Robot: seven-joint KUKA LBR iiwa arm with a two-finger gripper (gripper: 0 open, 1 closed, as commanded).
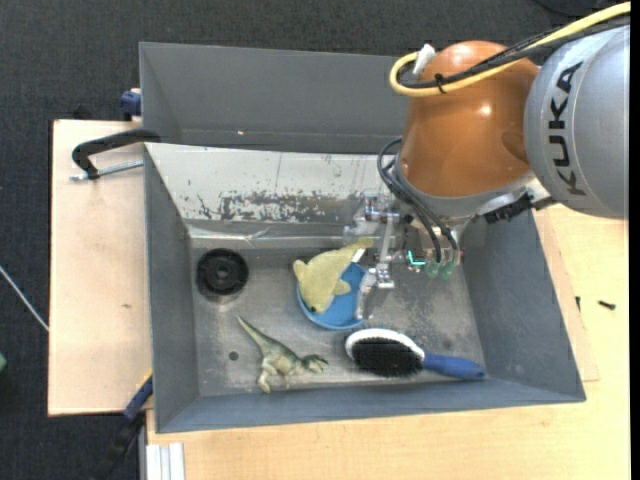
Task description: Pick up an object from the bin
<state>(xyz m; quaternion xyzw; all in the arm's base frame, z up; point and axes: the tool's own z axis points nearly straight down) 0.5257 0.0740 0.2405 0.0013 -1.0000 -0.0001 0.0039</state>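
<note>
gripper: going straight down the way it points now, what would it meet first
Most likely the gripper meets the blue dish at its right rim, beside the yellow soft toy in it; depth is unclear.

We take this for a robotics lab or test cell. An industrial arm (585,118) with KUKA lettering on its grey casing reaches over a grey metal bin (170,268) with sloping walls. Its wrist sits under an orange cover (465,128), and a yellow cable (397,74) loops across the top. The bin's floor is scuffed and speckled with wear. On it we see a mismatched handful of things: a toy dinosaur (275,353), a hairbrush (395,355) with a blue handle, a blue bowl (335,313) and a black round part (222,272). Around the bin we see dark, carpet-like flooring (300,8)
</note>
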